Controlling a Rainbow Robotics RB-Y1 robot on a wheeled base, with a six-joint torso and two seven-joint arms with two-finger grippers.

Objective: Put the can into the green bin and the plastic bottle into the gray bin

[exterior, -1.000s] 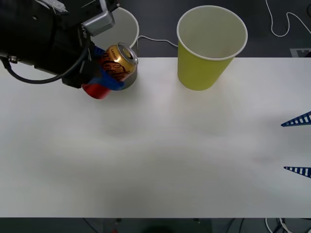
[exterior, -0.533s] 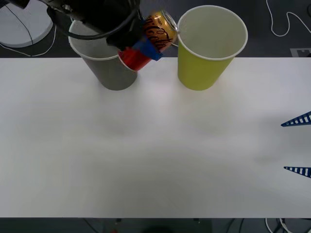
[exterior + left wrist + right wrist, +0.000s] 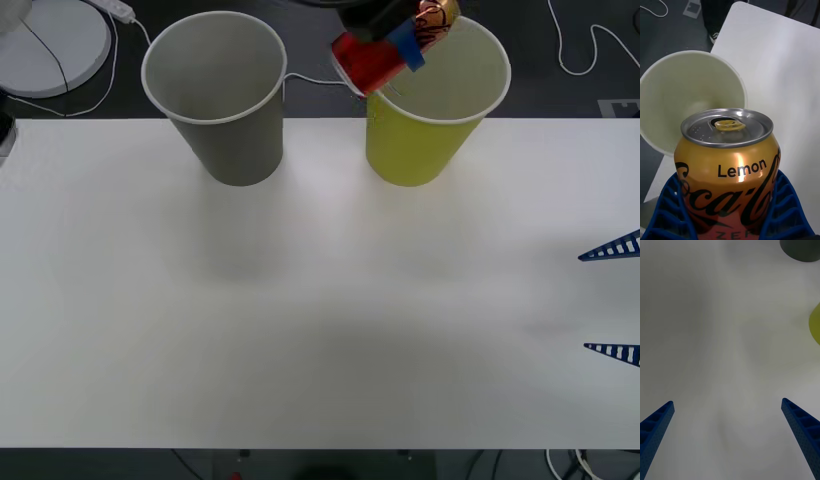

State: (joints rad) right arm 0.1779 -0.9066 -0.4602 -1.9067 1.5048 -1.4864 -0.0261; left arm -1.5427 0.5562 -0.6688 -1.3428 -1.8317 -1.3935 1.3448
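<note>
The can (image 3: 392, 48), one small cylinder of red and orange-gold metal, hangs tilted over the near-left rim of the green bin (image 3: 432, 110), pinched in my left pincer (image 3: 400, 45) between ribbed blue fingers (image 3: 668, 210). I count two tall paper cups on the smooth white tabletop (image 3: 320, 300): the gray bin (image 3: 222, 100) at left, the yellow-green one right of it, both white inside. At far right my right pincer (image 3: 612, 300) sits spread, holding nothing.

Gripped can (image 3: 727, 165) — above green bin (image 3: 677, 93)
</note>
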